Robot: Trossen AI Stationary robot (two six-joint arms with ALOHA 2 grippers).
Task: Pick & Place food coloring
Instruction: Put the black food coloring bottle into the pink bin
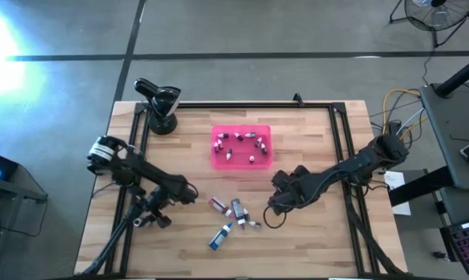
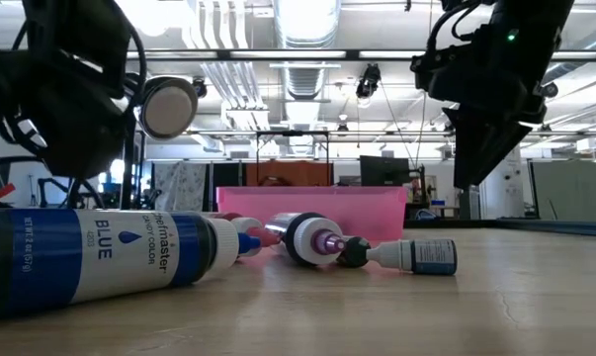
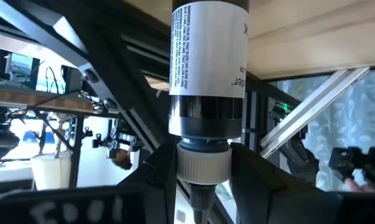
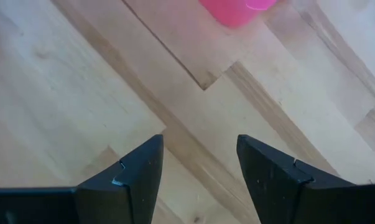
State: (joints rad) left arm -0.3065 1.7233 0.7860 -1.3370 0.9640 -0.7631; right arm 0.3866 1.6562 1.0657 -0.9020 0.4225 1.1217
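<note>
My left gripper (image 1: 140, 220) hangs over the table's left half, shut on a dark food coloring bottle (image 3: 207, 56) with a white label. Several more food coloring bottles lie on their sides near the front: a blue one (image 2: 100, 259), a dark one (image 2: 307, 237) and a small one (image 2: 421, 255); in the high view they show around (image 1: 236, 211). Others lie in the pink tray (image 1: 241, 148). My right gripper (image 4: 199, 162) is open above bare wood, right of the loose bottles, nothing between its fingers. My left gripper pinches the bottle at its pale cap (image 3: 203, 163), one finger (image 3: 156, 171) on each side. The dark body sticks straight out ahead of the fingers, in line with them. The bottle's far end is cut off by the picture's edge.
A dark metal frame (image 1: 250, 105) runs round the wooden table. A black desk lamp sits at the far left corner. Bare wood lies between the tray and the loose bottles.
</note>
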